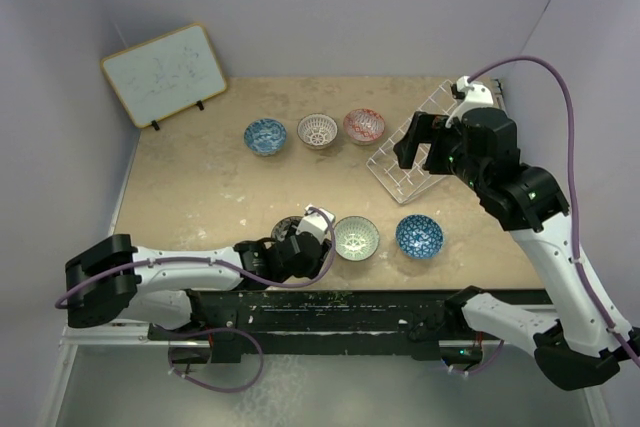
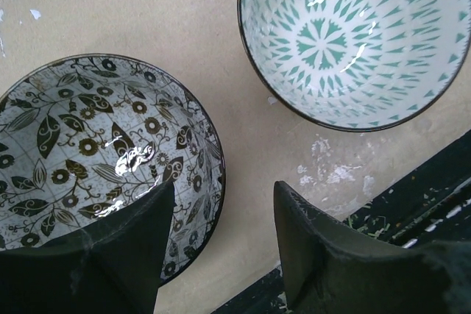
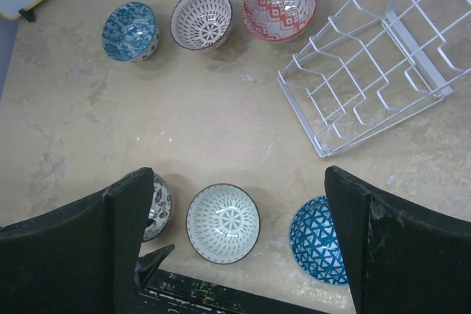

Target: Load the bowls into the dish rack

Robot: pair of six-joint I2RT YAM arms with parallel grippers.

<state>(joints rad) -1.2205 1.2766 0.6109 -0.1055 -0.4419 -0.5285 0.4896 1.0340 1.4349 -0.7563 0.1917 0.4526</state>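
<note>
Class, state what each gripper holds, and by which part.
Nothing is held. The left gripper, jaws open, straddles the rim of the grey-black bowl; the right gripper is open and empty.

Far row, left to right: teal bowl (image 3: 130, 31), mottled; lattice bowl (image 3: 202, 18), grey on white; red bowl (image 3: 279, 6), white diamonds. Near row: floral bowl (image 2: 96, 159), black on grey; green bowl (image 2: 353, 38), triangles; blue bowl (image 1: 419, 236), white triangles. Rack (image 3: 416, 53) white.

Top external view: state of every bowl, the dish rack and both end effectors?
dish rack: empty.
far blue bowl: upright, unracked.
white-lattice bowl: upright, unracked.
red bowl: upright, unracked.
grey-black bowl: upright, unracked.
green-white bowl: upright, unracked.
near blue bowl: upright, unracked.
left end effector: open, straddling the grey-black bowl's rim.
right end effector: open, empty.
</note>
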